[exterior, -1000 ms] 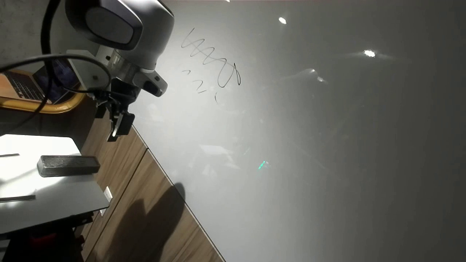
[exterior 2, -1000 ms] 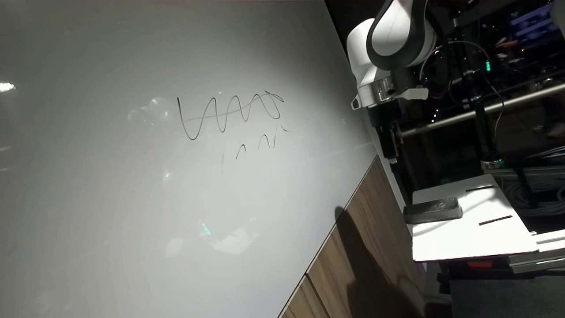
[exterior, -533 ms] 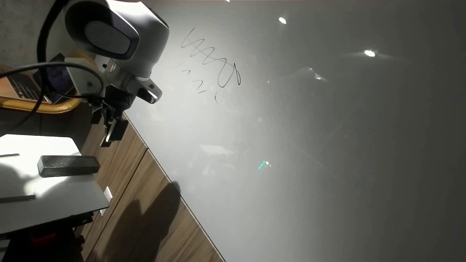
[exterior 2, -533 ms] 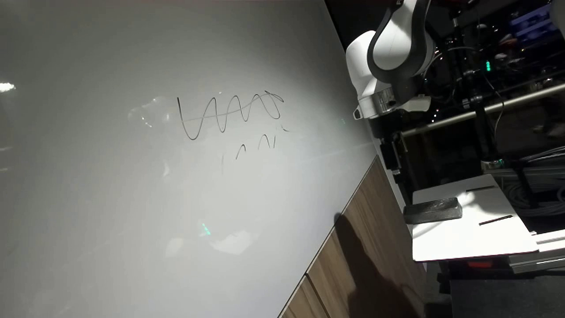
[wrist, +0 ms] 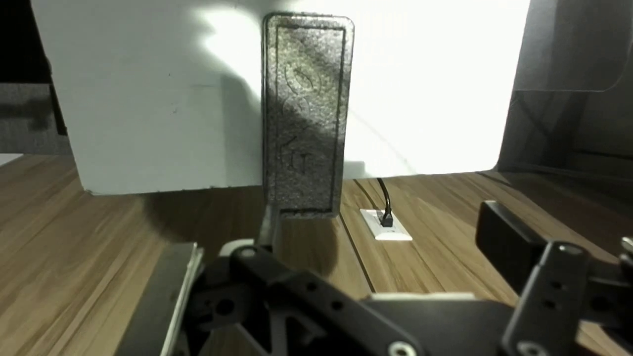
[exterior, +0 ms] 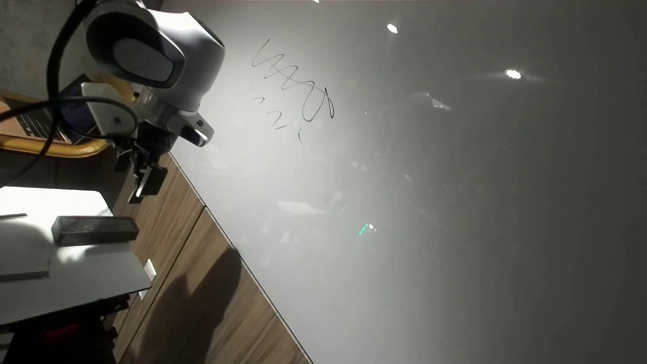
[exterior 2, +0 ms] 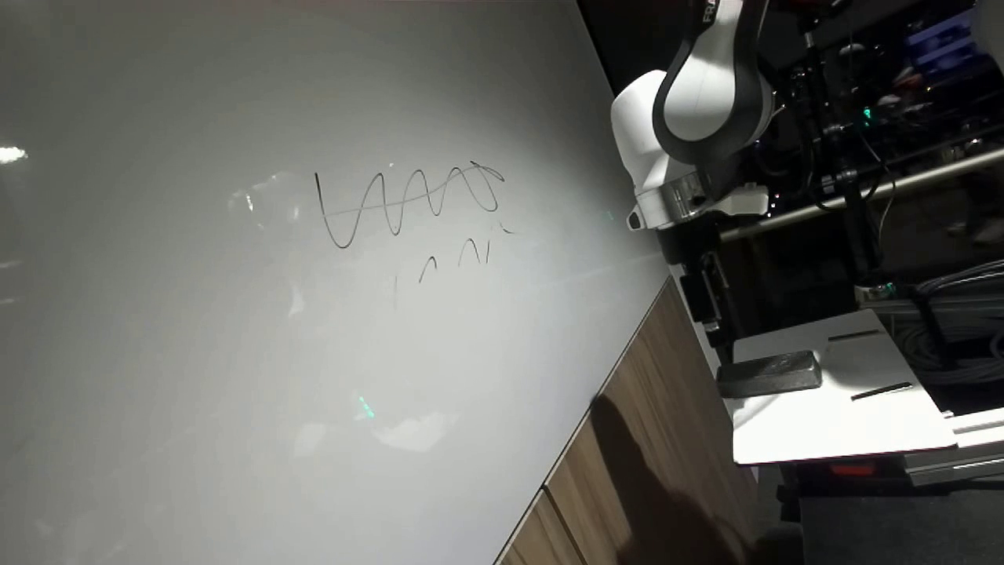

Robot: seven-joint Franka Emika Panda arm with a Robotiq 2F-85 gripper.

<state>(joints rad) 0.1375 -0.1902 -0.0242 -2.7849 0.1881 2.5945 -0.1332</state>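
Currently the arm [exterior: 197, 65] comes in from the top of both exterior views, bent so that the gripper [wrist: 356, 232] slants toward the stand [exterior 2: 847, 428]. The fingers [wrist: 509, 247] are spread wide, with nothing gripped between them. Near them, with a gap showing in both exterior views, is the block [wrist: 306, 113]: dark grey, lying flat on the stand with one end jutting past its edge, a bordered face with faint letter-like marks turned to the wrist view. Part of that face is dim. Beside the block on the stand are two dark strips [exterior 2: 882, 391], too thin to tell whether they are slots. Beyond the overhung edge shows the wood panel [exterior: 263, 328], darkened by a broad shadow [exterior: 197, 313] and bearing an outlet [wrist: 374, 225] with a black plug [wrist: 386, 220] in it; the gripper itself blocks some of the panel in the wrist view. Adjoining the panel is the whiteboard [exterior: 429, 283], marked with a looping scribble [exterior 2: 404, 202] and a few shorter strokes. In an exterior view a black cable [exterior: 52, 76] loops alongside the arm, crossing in front of a laptop [exterior: 28, 124] and hiding parts of it.
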